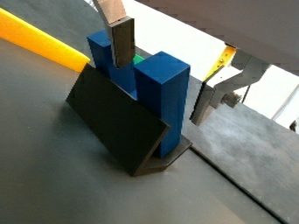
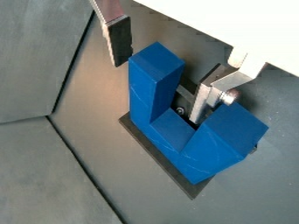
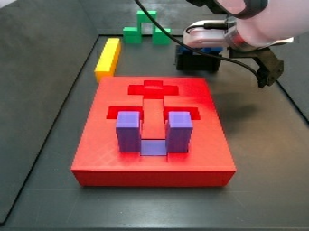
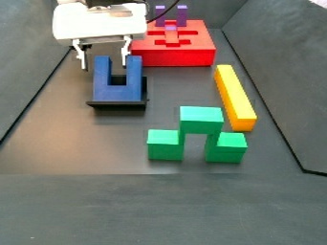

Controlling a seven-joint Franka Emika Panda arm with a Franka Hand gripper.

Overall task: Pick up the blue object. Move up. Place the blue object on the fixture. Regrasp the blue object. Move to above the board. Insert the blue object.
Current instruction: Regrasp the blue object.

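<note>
The small dark blue U-shaped block (image 4: 118, 77) sits on the low black bracket fixture (image 4: 115, 100). The two-finger gripper (image 4: 101, 53) hovers above, fingers spread, empty; regrasping needs closing on a prong.

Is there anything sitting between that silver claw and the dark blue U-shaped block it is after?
Nothing visible. The gripper hangs right over the dark blue U-shaped block resting on the black fixture, its fingers straddling one prong. In the wrist views they look slightly apart from it.
</note>
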